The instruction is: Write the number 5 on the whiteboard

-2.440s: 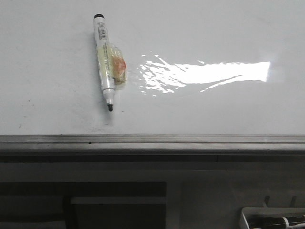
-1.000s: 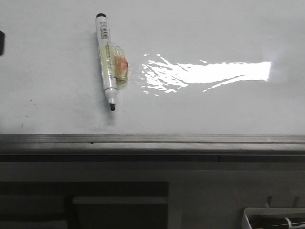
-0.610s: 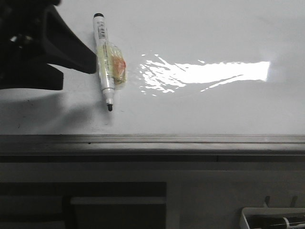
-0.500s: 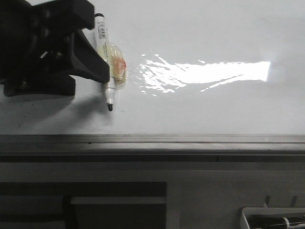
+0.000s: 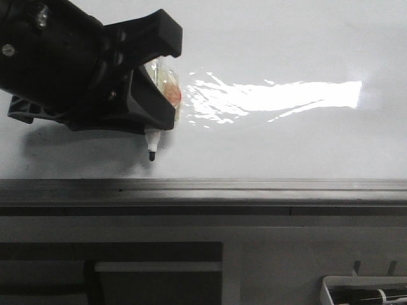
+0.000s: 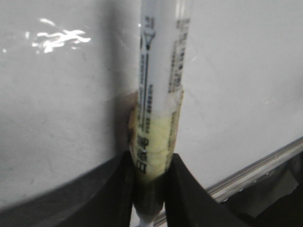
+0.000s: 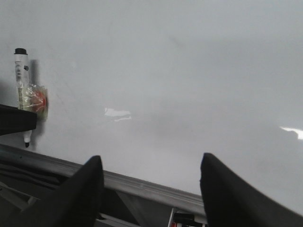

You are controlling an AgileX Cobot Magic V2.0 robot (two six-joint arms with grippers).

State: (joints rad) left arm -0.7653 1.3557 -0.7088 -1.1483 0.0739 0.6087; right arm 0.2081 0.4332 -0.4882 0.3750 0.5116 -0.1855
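Glossy white, the whiteboard (image 5: 286,38) carries a glare patch and no visible number 5. My left gripper (image 5: 156,76) is clamped on the marker (image 6: 158,104) near the grey edge strip, tip pointing toward it. My right gripper (image 7: 149,177) hangs parted, holding nothing. A white tray (image 5: 365,291) below holds another marker.

The marker (image 6: 158,71) is white with black print, a black tip and yellowish tape with an orange patch. The whiteboard (image 5: 286,44) is glossy white, grey-edged. The left claw (image 5: 149,73) is black.
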